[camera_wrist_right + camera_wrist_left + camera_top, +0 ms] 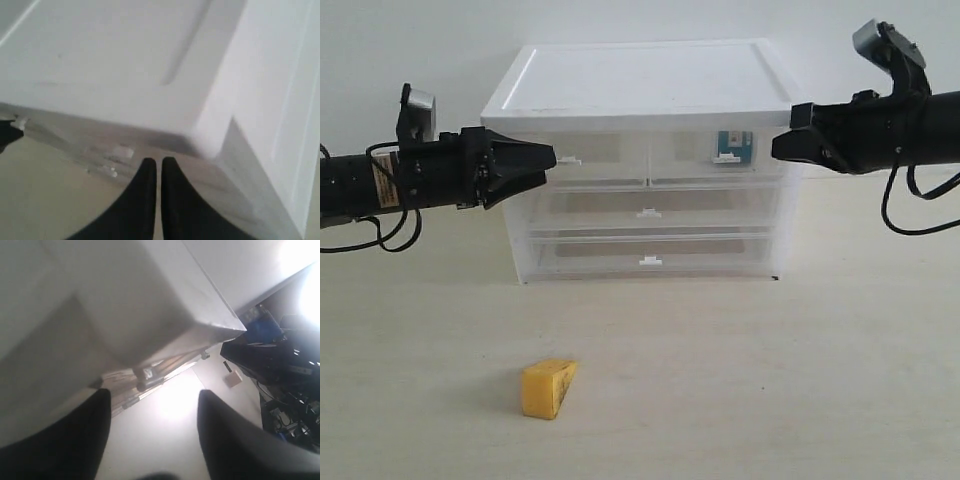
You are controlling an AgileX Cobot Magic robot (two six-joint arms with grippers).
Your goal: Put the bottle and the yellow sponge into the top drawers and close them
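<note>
1. The yellow-orange, wedge-shaped porous sponge (548,388) lies on the pale wooden table (800,400), lower left of centre in the exterior view. It is well apart from the white translucent plastic cabinet (650,245).
2. The small bottle (733,146) with the teal-blue label is seen through the front of the right-hand one of the two small translucent top drawers (605,150). Both drawers appear shut.
3. The sponge is judged light, soft and compressible, and its rough pores are unlikely to slip. A hold across its two flat side faces is advised, since the sloping faces could squeeze it out.
4. The left gripper (548,160) is half open and empty, its tips just beside the small white tab handle (570,160) of the left top drawer. The right gripper (778,148) is pressed closed on nothing, near the cabinet's upper right corner.
5. The flat white lid (640,75) overhangs the drawer fronts, so a pull on the handle is best made straight outward. Bare table is left all around the sponge for a descent from above.
</note>
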